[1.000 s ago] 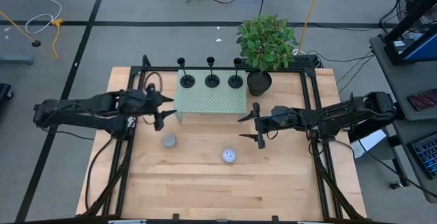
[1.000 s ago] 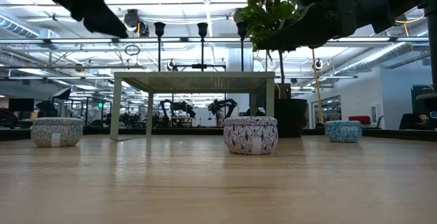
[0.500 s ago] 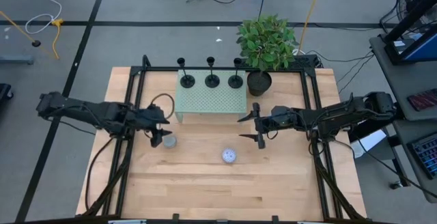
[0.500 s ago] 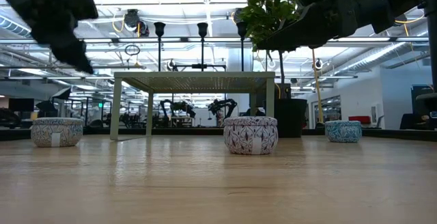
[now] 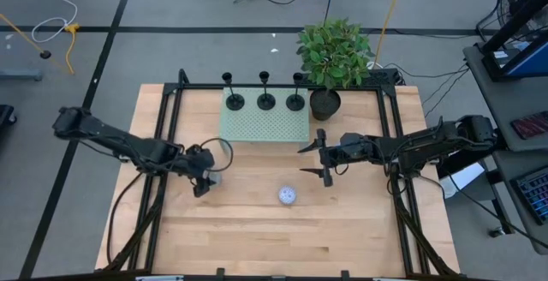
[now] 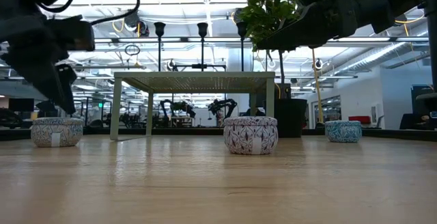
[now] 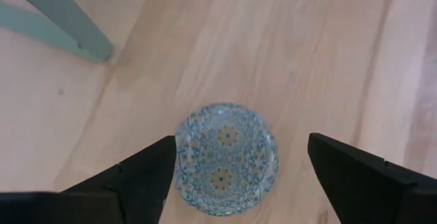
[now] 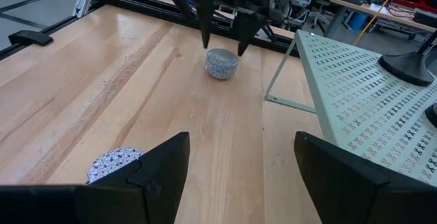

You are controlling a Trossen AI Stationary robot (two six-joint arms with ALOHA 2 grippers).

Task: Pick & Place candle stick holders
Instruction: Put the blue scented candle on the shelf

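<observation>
Three small black candle stick holders [image 5: 233,100] [image 5: 266,100] [image 5: 295,101] stand by their disc bases on a pale green perforated stand [image 5: 265,125] at the table's far side. Their stems also show in the low view [image 6: 202,43]. My left gripper [image 5: 205,181] is open and points down over a patterned round tin [image 7: 225,157]. Its fingers [image 7: 140,176] stand on either side of the tin without touching it. My right gripper [image 5: 315,157] is open and empty, held level right of centre, clear of the table.
A second patterned tin [image 5: 288,195] sits mid-table, and the low view shows a third tin [image 6: 343,130] farther back on the right. A potted plant [image 5: 332,58] stands at the stand's right end. Black frame rails [image 5: 167,127] run along the table's sides.
My left gripper has gone toward the table's near edge and down, from beside the stand's left end to just over the left tin. It has tipped to point down. The tin has stayed in place.
</observation>
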